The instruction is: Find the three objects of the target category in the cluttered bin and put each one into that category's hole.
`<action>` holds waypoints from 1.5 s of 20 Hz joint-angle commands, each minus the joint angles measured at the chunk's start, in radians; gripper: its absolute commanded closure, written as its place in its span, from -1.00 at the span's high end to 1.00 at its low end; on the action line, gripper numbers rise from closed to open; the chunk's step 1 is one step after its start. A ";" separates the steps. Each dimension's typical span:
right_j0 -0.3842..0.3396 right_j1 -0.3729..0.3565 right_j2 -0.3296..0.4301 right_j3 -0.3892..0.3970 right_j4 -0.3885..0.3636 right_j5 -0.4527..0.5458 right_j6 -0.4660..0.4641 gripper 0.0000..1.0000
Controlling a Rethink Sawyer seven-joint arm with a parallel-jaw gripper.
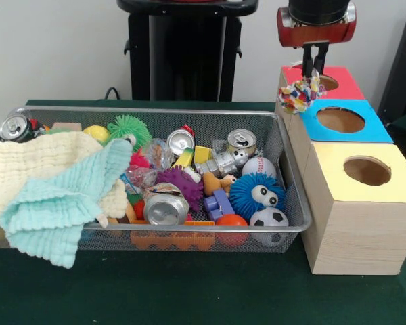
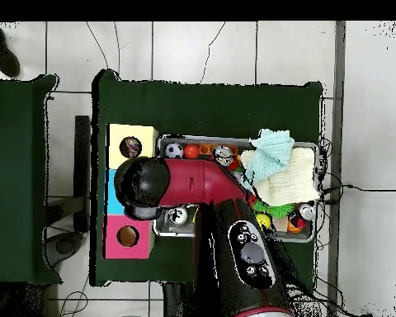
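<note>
You see a white wad speckled with multicolour confetti, over the front left corner of the red-topped box. In front of that box come the blue-topped box and yellow-topped box. The silver mesh bin holds a mint cloth.

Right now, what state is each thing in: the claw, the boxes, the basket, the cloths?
gripper: shut on a confetti wad, raised above the red and blue boxes
confetti wad: held, hanging in the air
yellow box hole: open; something small shows inside from overhead
wire basket: full of toys and cans
mint cloth: draped over the basket's front rim
</note>
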 commanded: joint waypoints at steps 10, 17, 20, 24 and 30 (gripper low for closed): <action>0.054 0.096 -0.056 -0.288 0.072 0.267 0.266 -1.00; 0.095 0.119 -0.083 -0.299 0.099 0.207 0.303 -1.00; 0.122 0.128 -0.106 -0.305 0.104 0.183 0.330 -1.00; 0.143 0.146 -0.131 -0.331 0.118 0.169 0.353 -1.00; 0.176 0.208 -0.149 -0.430 0.114 0.194 0.363 -1.00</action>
